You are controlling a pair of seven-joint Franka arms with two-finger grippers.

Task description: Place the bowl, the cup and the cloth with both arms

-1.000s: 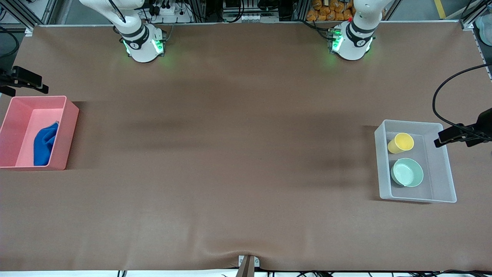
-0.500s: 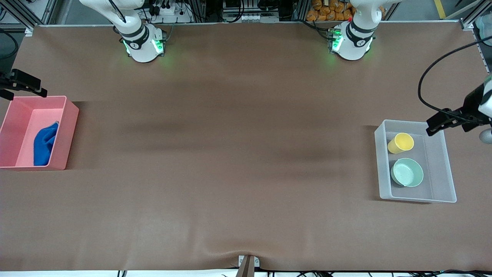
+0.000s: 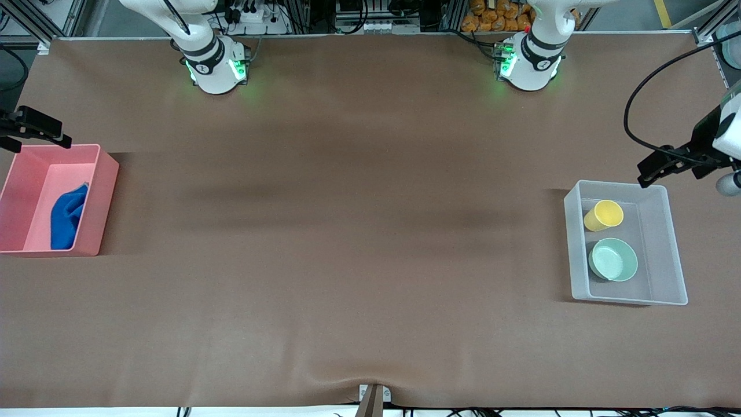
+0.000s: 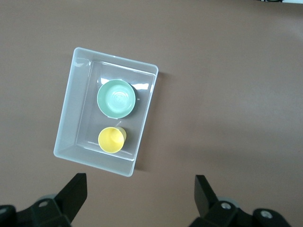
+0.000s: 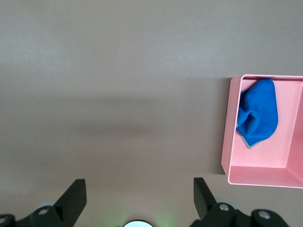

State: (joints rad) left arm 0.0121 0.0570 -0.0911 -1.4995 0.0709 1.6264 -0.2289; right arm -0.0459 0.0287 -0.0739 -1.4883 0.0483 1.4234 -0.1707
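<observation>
The left hand [image 4: 137, 196] hangs high over bare worktop [image 3: 359, 231] at the left arm's end, just off the corner of a clear tub [image 3: 573, 243] that is farthest from the front camera. Its two fingers [image 4: 75, 189] are spread wide and hold nothing. Inside the tub, the yellow cup [image 3: 604, 215] stands upright, and the mint-green bowl [image 3: 613, 259] sits just beside it, nearer the front camera. The two are close, though whether they touch cannot be told.

The right hand [image 5: 137, 196] hovers at the right arm's end of the worktop, just past the corner of a pink tub [image 3: 107, 197] farthest from the front camera. It too is wide open and empty. The blue cloth [image 3: 68, 216] lies bunched inside the pink tub against one long wall.

All three items appear to rest in tubs, so the placing looks done, with both arms drawn clear; if so, little remains but to park them.

To do this step well, each hand should probably stay high until it is well away from its tub, so that no finger catches a rim and drags the tub along. The thin clear tub looks light and easily nudged. The black cable [image 3: 648, 104] looping by the left hand could snag.
</observation>
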